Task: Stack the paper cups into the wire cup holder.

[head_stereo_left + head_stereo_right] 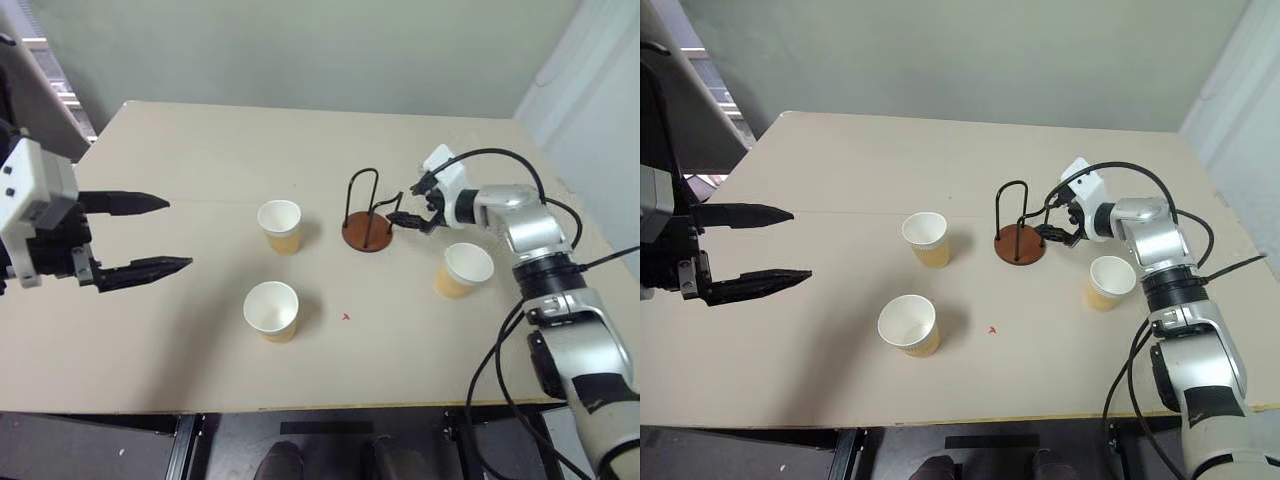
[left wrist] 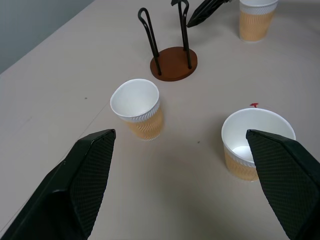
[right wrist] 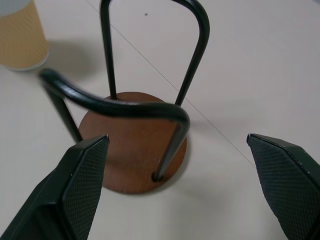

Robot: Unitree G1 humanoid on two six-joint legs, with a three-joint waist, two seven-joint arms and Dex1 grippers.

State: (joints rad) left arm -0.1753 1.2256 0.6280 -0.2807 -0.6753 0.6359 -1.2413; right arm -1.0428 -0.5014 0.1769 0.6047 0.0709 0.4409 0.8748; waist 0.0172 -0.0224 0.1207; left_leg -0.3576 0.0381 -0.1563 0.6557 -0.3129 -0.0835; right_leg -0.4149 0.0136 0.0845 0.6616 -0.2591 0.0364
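1. Three small paper cups with tan-yellow ribbed walls, white insides and white rolled rims stand upright and apart on the pale beige surface (image 1: 200, 150): one near the middle (image 1: 279, 226), one nearer the front edge (image 1: 271, 310), one at the right (image 1: 464, 269).
2. No writing or brand can be read on any cup.
3. The wire cup holder (image 1: 367, 213), a round reddish-brown wooden disc with thin black wire loops, stands empty between the middle cup and the right cup.
4. The right claw (image 1: 410, 207) is released, its fingers spread just beside the holder's right side.
5. The left claw (image 1: 150, 235) hangs spread wide at the left, grasping nothing.
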